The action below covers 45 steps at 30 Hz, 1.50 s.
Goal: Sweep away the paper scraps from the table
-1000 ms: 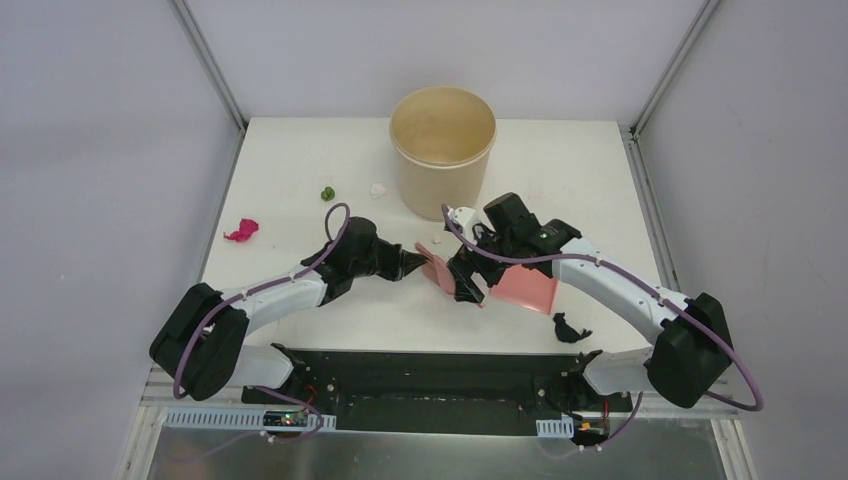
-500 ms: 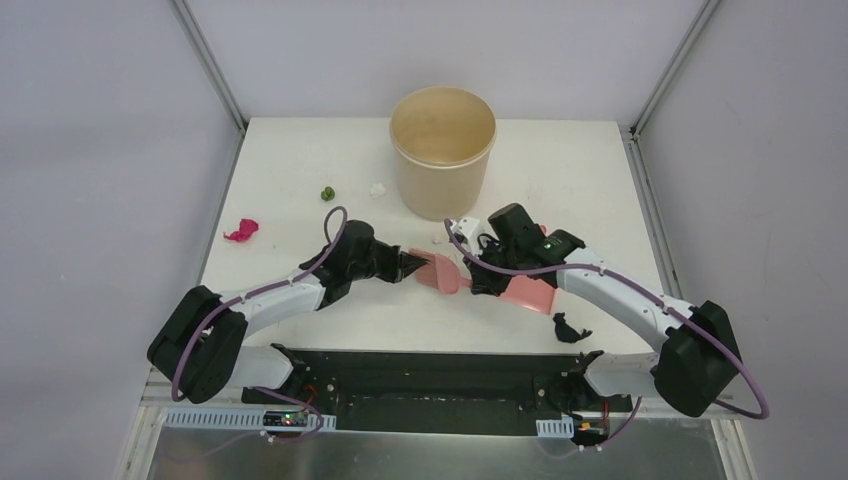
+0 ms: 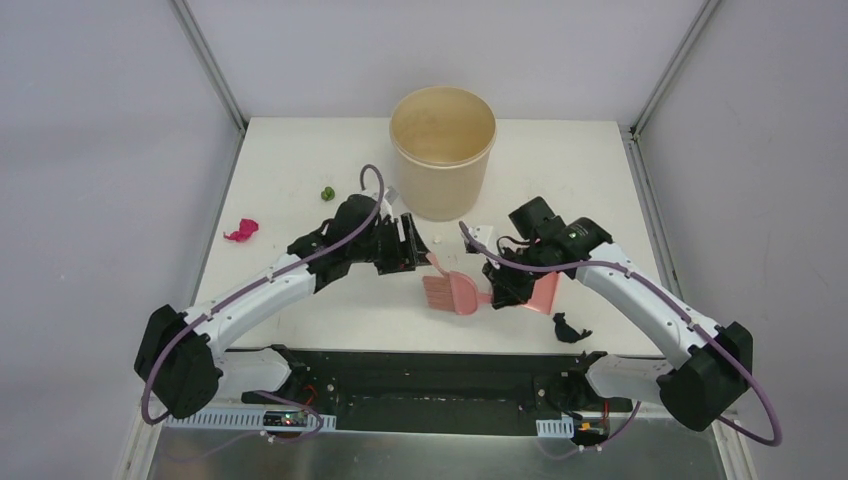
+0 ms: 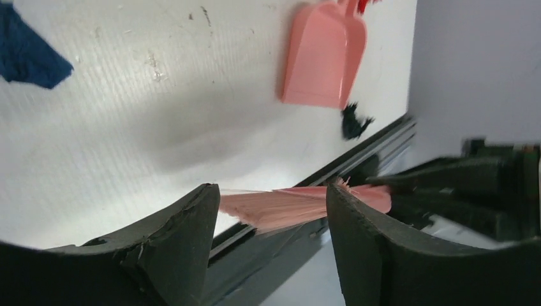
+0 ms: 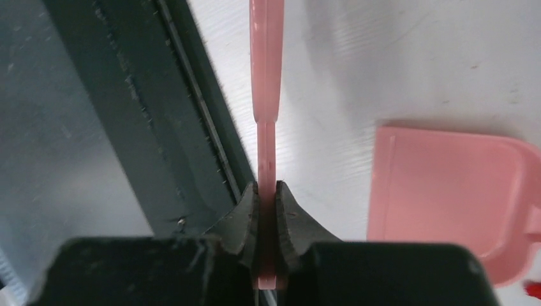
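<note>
Plainly found the right pincer [image 5: 266,188] pinched tight on the thin handle of the pink hand brush [image 3: 448,296], its bristle head well above the white worktop [image 3: 300,160]; bristles clear of it. Found the left pincer [image 3: 412,243] spread wide, gripping nothing, blurred pink bristles showing beyond its gap in the left wrist view. Made out the pink dustpan [image 3: 545,293] only partly from above, hidden behind the right pincer. Spotted a magenta paper scrap [image 3: 241,231] near the worktop's left edge, a green scrap [image 3: 327,193] left of the tan paper tub [image 3: 440,190], a black scrap [image 3: 570,328] near the dustpan. Caught a blue scrap [image 4: 25,51] cut off by the frame corner and a red scrap [image 5: 533,288] peeking in by the dustpan's handle.
</note>
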Motion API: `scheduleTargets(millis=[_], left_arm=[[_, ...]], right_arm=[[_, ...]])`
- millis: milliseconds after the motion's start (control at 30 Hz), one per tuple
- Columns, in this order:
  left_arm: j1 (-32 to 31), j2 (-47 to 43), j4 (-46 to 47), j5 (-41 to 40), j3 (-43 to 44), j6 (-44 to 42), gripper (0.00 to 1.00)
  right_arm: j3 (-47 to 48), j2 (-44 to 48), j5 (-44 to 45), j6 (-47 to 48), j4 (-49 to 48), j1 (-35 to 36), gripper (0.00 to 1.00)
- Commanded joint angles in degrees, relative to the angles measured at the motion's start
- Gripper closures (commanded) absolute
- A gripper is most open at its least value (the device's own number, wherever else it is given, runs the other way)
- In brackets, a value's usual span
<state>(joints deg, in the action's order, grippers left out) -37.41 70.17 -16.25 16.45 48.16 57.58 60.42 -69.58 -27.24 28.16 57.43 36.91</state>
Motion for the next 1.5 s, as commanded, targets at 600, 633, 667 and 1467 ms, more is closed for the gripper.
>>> scheduleTargets(millis=[600, 633, 667, 1467], left_arm=[[-13.33, -14.78, -0.44, 13.94, 7.33, -60.56, 0.38], [-13.36, -14.64, -2.15, 13.65, 8.88, -61.7, 0.36], [-13.39, -13.35, -5.03, 13.91, 10.59, -63.12, 0.36], [-15.04, 3.97, 4.22, 29.76, 5.83, -57.75, 0.98]], right_arm=[[5.93, -10.4, -21.45, 16.08, 23.25, -1.99, 1.0], [5.79, -10.94, -21.45, 16.39, 23.37, -2.2, 1.0], [5.83, -11.44, -21.56, 16.66, 23.69, -2.33, 1.0], [11.61, -9.65, -23.3, 10.31, 20.01, -2.43, 1.0]])
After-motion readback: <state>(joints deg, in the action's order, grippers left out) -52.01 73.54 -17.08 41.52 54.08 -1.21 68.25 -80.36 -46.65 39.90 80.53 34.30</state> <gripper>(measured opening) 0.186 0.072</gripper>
